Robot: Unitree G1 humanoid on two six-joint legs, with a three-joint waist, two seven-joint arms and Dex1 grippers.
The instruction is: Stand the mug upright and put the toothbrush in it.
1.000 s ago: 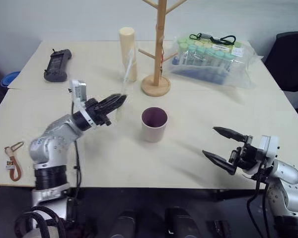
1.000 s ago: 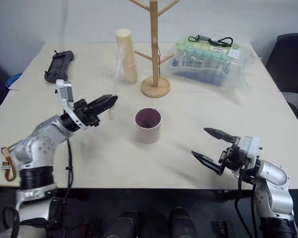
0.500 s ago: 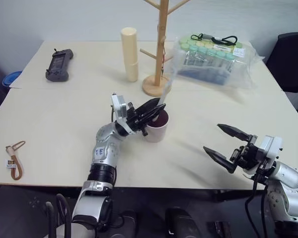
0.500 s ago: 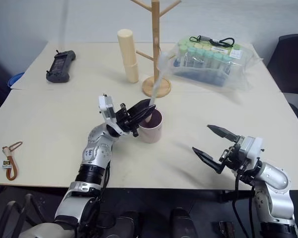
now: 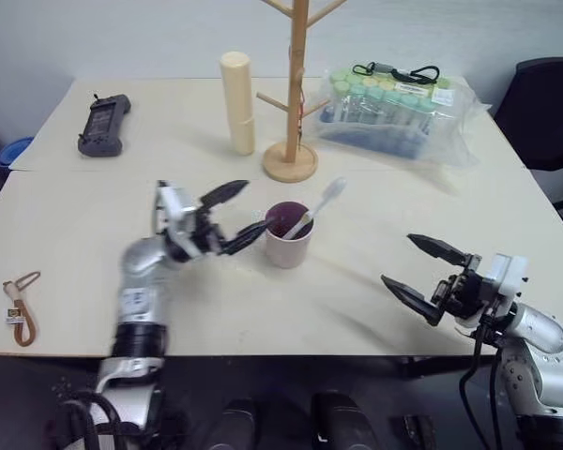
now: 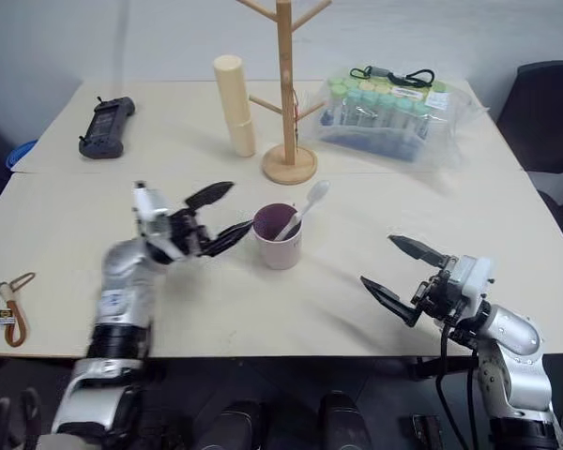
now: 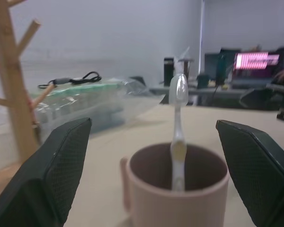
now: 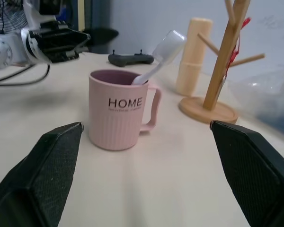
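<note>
The toothbrush (image 5: 310, 212) leans in the upright mug (image 5: 288, 236); left tool (image 5: 236, 215), spread empty beside it, apparently should withdraw.

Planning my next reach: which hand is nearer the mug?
Left. The left hand hangs open just beside the mug; the right hand sits open, well off on its other side.
</note>
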